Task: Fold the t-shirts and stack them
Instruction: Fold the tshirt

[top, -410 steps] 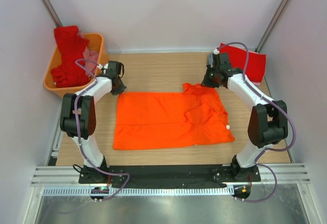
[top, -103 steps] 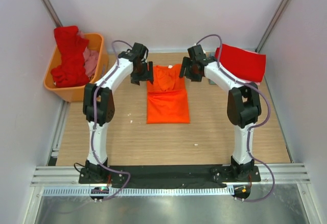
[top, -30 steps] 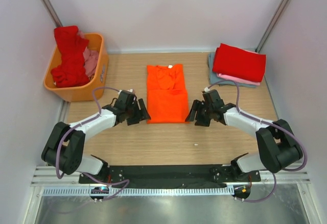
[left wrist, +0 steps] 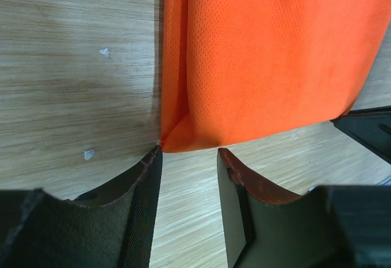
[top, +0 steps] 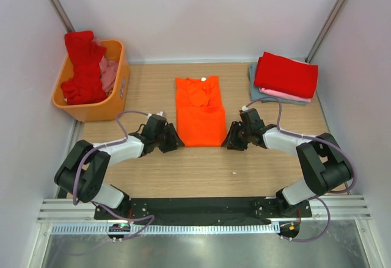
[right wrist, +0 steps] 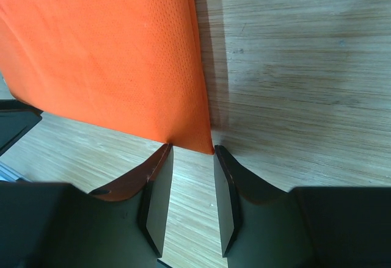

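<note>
The orange t-shirt [top: 198,118] lies folded in a narrow rectangle at the middle of the table [top: 183,170], collar toward the far edge; detail at the collar is too small to read. The left gripper [top: 173,140] sits at its near-left corner and the right gripper [top: 227,138] at its near-right corner. Both have jaws narrowly apart, the cloth corner just at the fingertips [right wrist: 166,152] and bare wood between them. At the far-right corner a folded red shirt [top: 286,76] hides most of the pink shirt [top: 282,94] and the grey-blue shirt [top: 252,72] under it. The basket [top: 119,91] at the far-left corner holds crumpled red cloth [top: 82,60].
</note>
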{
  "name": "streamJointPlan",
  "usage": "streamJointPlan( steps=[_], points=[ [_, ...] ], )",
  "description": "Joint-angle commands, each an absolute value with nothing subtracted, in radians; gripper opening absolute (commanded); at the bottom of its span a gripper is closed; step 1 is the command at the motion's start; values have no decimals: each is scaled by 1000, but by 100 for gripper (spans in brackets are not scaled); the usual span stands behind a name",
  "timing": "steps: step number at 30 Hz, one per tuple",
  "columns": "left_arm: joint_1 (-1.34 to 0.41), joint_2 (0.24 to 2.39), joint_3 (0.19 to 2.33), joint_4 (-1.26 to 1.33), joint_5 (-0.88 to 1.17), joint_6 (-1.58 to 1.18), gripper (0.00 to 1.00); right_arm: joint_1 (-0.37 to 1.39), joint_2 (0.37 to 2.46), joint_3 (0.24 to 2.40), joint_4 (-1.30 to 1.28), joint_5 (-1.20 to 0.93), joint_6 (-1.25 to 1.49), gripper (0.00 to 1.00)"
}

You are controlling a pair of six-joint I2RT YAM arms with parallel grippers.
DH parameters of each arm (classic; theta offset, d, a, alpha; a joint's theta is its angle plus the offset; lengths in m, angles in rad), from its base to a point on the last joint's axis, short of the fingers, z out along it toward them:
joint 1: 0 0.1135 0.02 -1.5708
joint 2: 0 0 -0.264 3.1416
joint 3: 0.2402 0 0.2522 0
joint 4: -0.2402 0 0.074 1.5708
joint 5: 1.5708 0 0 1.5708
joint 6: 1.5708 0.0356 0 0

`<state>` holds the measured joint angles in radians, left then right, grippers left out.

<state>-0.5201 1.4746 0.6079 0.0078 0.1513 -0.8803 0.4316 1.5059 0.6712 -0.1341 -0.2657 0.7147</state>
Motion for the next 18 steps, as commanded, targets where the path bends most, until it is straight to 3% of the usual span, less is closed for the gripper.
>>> streamJointPlan(
  steps=[1,10,13,18],
  points=[
    [-526,1499,607,20,123,-873,43,431,1517,670,-101,-265,726,39],
    [-528,1502,597,28,97,-865,48,431,1534,680,-92,-262,724,38],
    [-528,1508,591,40,97,-864,44,431,1543,687,-94,-262,719,38],
    [-528,1525,581,71,100,-861,24,430,1549,693,-92,-261,716,31]
  ],
)
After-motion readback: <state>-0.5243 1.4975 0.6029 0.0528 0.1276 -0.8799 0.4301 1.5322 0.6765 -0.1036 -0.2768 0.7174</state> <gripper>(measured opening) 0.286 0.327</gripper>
